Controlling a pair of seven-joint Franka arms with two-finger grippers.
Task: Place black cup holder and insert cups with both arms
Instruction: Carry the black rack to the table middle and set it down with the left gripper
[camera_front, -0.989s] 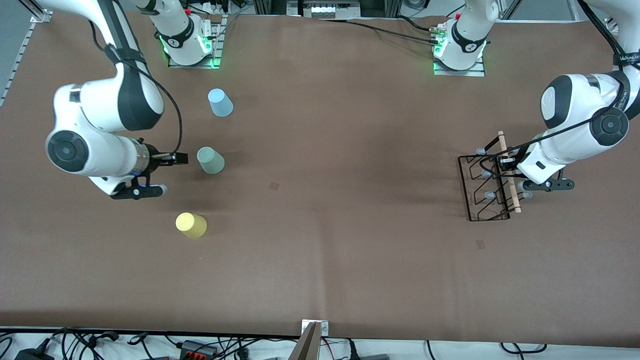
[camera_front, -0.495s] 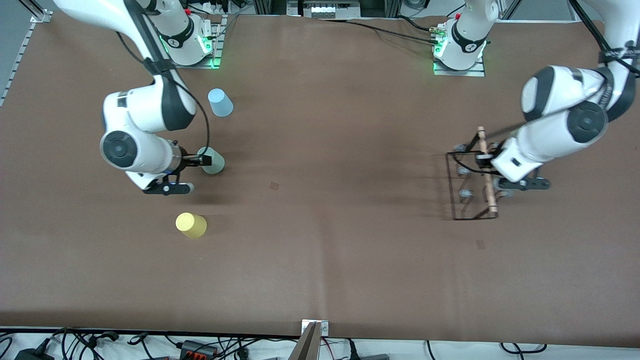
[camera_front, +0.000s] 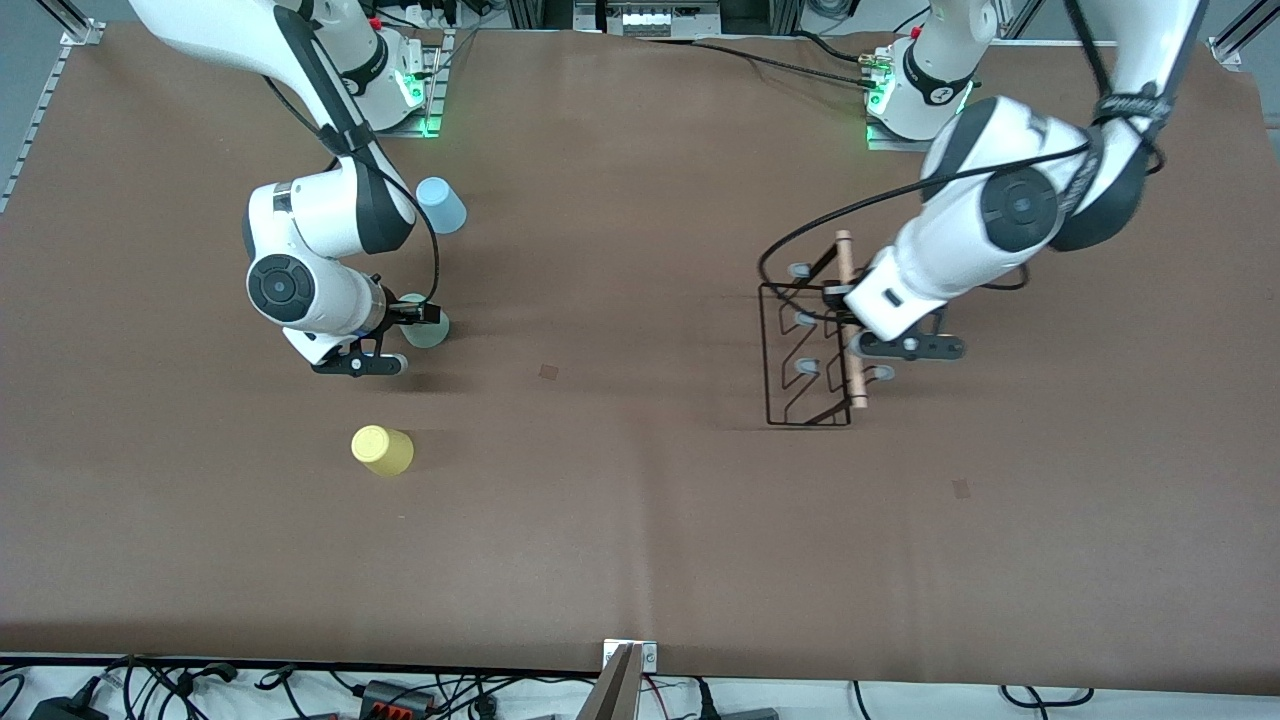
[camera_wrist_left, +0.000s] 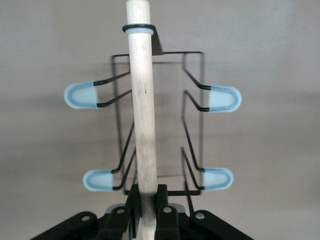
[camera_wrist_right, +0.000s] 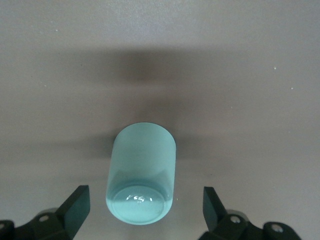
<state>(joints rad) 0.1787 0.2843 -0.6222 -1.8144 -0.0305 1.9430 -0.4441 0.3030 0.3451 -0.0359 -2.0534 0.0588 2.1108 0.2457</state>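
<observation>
Right gripper (camera_front: 428, 314) is at the mint green cup (camera_front: 424, 324), jaws spread wide with the cup between them; in the right wrist view the fingers (camera_wrist_right: 75, 204) stand clear of the cup (camera_wrist_right: 142, 181) on both sides, no contact. Cup sits upside down on the brown table (camera_front: 640, 520), between the light blue cup (camera_front: 440, 204) (farther from the front camera) and the yellow cup (camera_front: 382, 450) (nearer). To do it well, I'd centre the cup between the pads, get low enough to take the wall below the closed base, and squeeze gently; thin plastic will likely flex or pop out if pinched hard or off-centre.

Left gripper (camera_front: 838, 306) is clenched on the wooden rod handle (camera_wrist_left: 143, 110) of the black cup holder (camera_front: 806, 352), holding it over the table toward the left arm's end. Left wrist view shows four pale blue peg caps (camera_wrist_left: 80, 95) either side of the rod. The grip looks off the rod's middle, so I'd expect the rack to want to swing: move slowly, keep it level, and set the wire base flat before letting go.
</observation>
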